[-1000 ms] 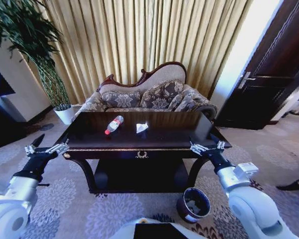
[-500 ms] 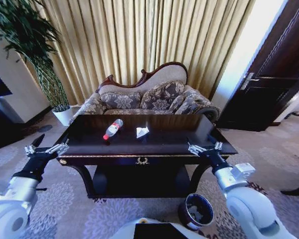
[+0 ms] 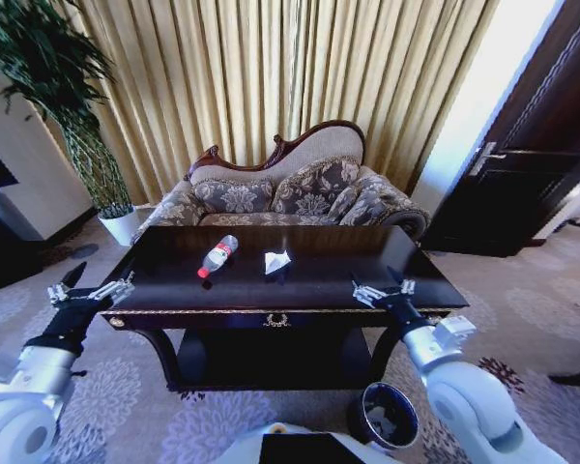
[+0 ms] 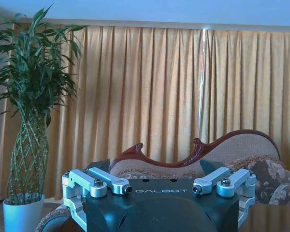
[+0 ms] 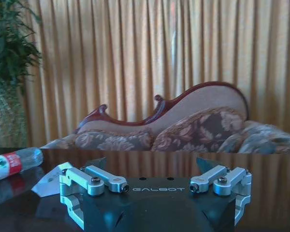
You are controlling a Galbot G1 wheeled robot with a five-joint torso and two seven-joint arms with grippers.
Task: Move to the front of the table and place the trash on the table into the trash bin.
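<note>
Both jaws spread, empty. Right gripper [image 3: 379,291] over table [image 3: 367,275] front right corner; bottle [image 3: 216,256], paper wad [image 3: 275,261] ahead-left. Left gripper [image 3: 89,291] off left edge. Bin [image 3: 387,414] below right gripper.

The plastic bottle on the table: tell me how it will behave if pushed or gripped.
The bottle lies on its side on the glossy table, so it will probably roll when nudged. It looks mostly empty, so likely light and squashable.
</note>
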